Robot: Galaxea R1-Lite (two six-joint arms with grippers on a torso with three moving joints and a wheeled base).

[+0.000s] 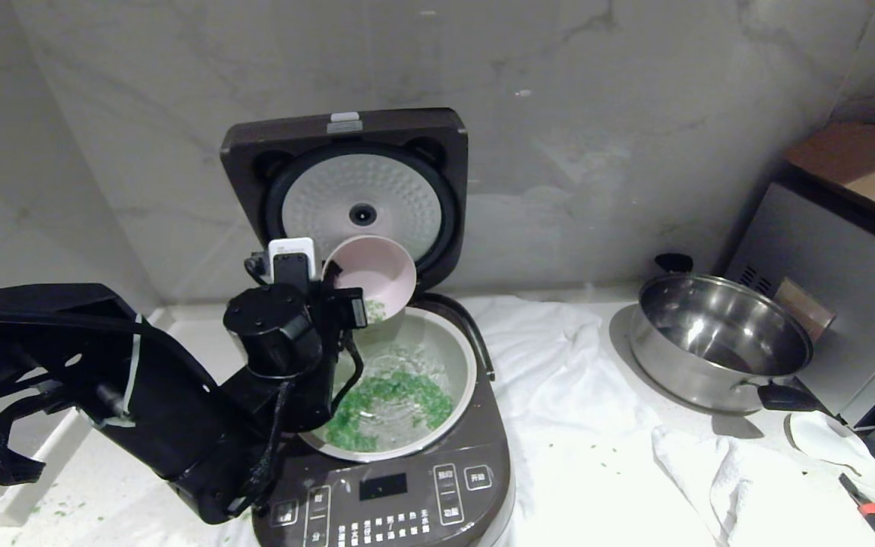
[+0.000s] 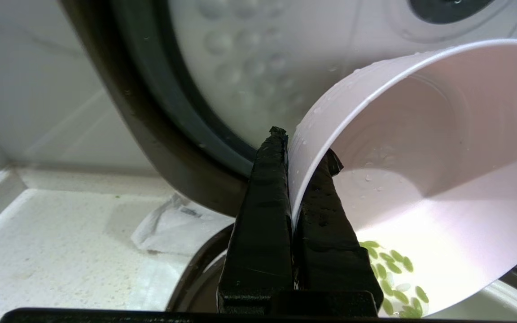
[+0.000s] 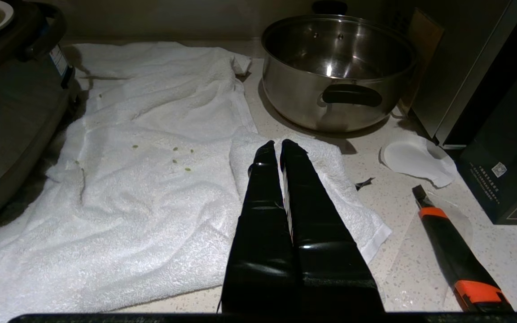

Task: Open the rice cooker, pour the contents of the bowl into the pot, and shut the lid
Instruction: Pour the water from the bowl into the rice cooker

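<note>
Panel of the rice cooker (image 1: 399,494) nearest the robot, buttons + small display facing it; cooker sits on the table (image 1: 582,486), partly over a white towel (image 1: 559,365).

L arm reaches in from the left, over the cooker's front-left corner. Left gripper (image 1: 346,292) is clamped tight on the rim of the pink bowl (image 1: 375,275): wrist view shows one finger (image 2: 263,197) outside the wall, the other inside, no gap to spare. Rim pinch prob. chosen so the wrist can roll the bowl without blocking its mouth.

Bowl is tipped steeply on its side, above the back-left edge of the pot (image 1: 460,357), mouth toward the pot centre, so whatever slides out drops inside. Most of the contents (image 1: 384,403) already lie in the pot as a green scatter w/ some water; a few green bits (image 2: 393,273) cling at the bowl's low lip. Judged: pour nearly done, needs a bit more tilt or a shake.

Behind, the lid (image 1: 346,190) stands upright on its hinge, white dimpled disc facing fwd, clear of the bowl. Closing not yet done.

Right gripper (image 3: 278,150) parked off to the side over the towel, fingers together, holding nothing. Steel pan (image 1: 718,334) well to the right, not involved. Stray green flecks on towel.
</note>
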